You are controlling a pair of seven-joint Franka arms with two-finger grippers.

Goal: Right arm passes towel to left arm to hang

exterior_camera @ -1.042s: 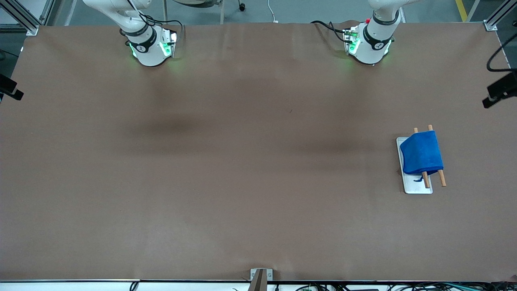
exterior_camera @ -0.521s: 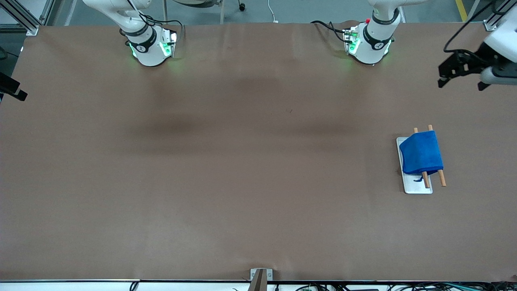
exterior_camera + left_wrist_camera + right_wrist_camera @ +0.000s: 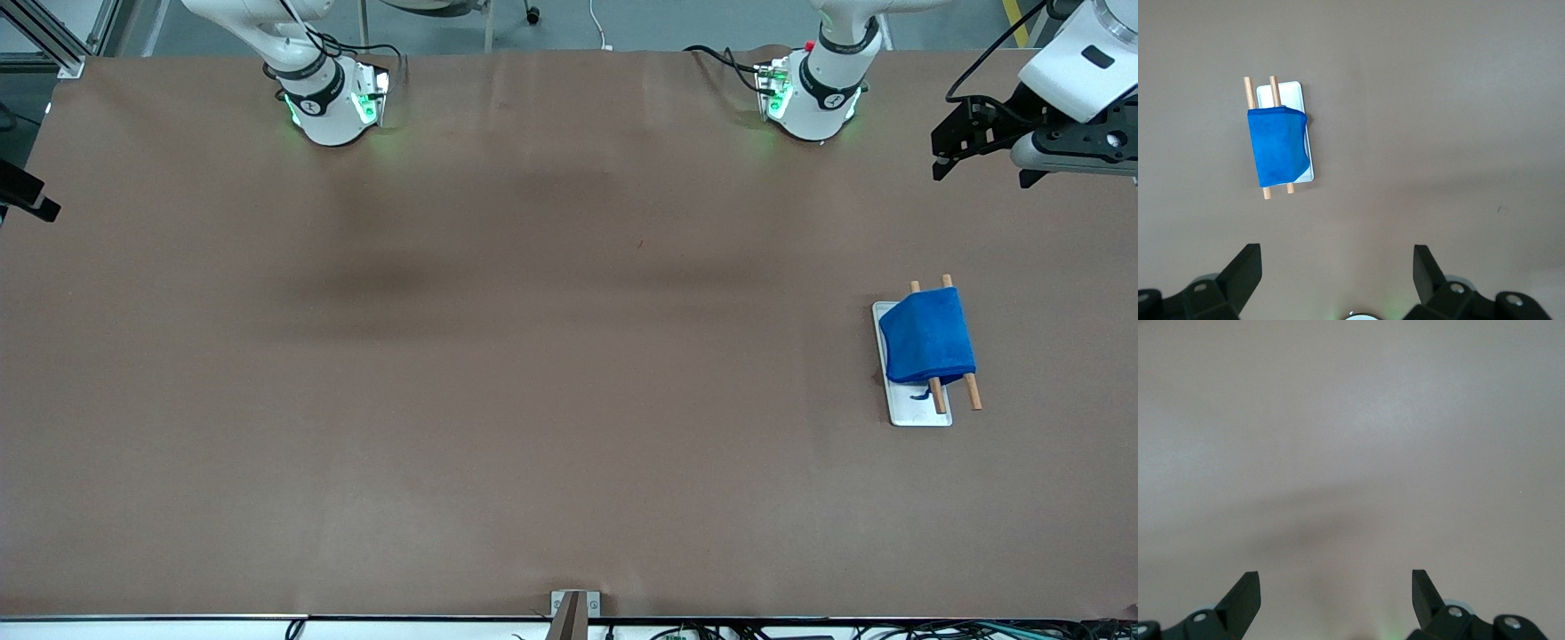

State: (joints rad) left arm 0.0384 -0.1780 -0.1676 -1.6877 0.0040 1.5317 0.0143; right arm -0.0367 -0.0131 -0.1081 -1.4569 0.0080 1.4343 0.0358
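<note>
Judging from my remote seat, the hanging looks done: one bright royal-blue soft cloth towel [image 3: 927, 346] drapes over two wooden rods [image 3: 972, 391] on one white flat base [image 3: 920, 411], toward the left arm's end of the brown worktop [image 3: 533, 373]. Left hand [image 3: 978, 149] hovers with fingers apart, empty; right hand [image 3: 1336, 593] likewise. Nothing seems left.

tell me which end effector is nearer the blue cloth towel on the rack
Left. The left end effector is over the table's left-arm end, where the blue cloth towel hangs; the right end effector is over bare table, at the left edge of the front view.
</note>
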